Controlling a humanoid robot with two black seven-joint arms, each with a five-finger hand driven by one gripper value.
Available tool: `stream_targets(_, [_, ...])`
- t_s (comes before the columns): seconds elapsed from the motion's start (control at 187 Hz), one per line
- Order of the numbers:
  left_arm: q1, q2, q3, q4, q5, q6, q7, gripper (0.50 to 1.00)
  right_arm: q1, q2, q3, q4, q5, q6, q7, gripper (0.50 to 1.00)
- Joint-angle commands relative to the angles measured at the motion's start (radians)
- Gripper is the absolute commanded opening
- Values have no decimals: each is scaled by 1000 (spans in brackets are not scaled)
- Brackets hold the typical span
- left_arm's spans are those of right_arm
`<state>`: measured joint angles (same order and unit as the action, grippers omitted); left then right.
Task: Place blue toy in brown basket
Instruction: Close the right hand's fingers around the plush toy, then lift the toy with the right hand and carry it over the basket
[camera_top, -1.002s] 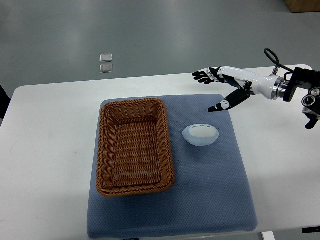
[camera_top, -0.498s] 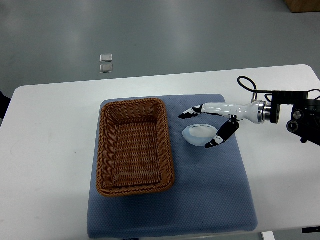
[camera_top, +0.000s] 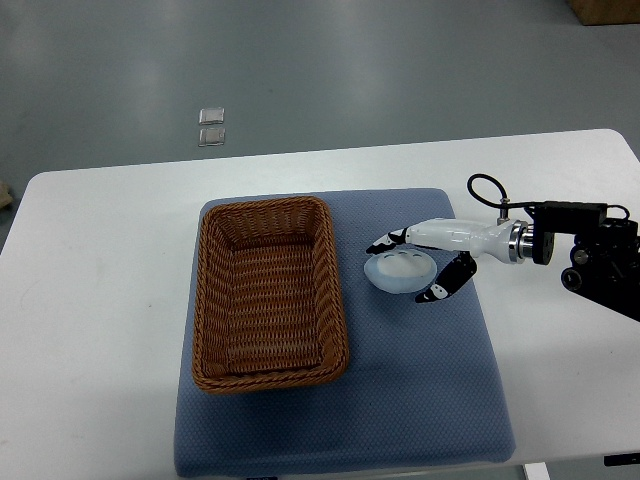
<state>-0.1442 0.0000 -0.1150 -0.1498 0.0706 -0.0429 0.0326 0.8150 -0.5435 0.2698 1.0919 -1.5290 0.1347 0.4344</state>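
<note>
The pale blue toy (camera_top: 398, 271) lies on the blue mat just right of the brown wicker basket (camera_top: 212, 300), which has nothing in it. My right hand (camera_top: 411, 267) reaches in from the right and sits over the toy. Its fingers (camera_top: 386, 242) rest at the toy's far edge and the thumb (camera_top: 438, 291) at its near right edge. The hand is open, straddling the toy, which still rests on the mat. No left arm shows.
The blue mat (camera_top: 400, 400) covers the middle of the white table (camera_top: 90, 300). My right forearm and its black wrist unit (camera_top: 590, 255) lie over the table's right side. Two small clear squares (camera_top: 211, 126) sit on the floor beyond the table.
The right hand swung in from the far right, came down over the toy, and its fingers and thumb drew closer around it. The toy and basket stayed put.
</note>
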Motion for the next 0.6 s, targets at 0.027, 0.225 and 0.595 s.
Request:
stream_targets(0.027, [0,0,0,1,0,0,0,1000,-8,27,-14,-33,-57,-38,-23,774])
stream_targets(0.225, [0,0,0,1,0,0,1,1000,-2,34,-9,-49,-57,-56,-43,570])
stream_targets(0.595, [0,0,0,1,-2,0,0,1000,67,22,23,-33,39,-99,-43,500])
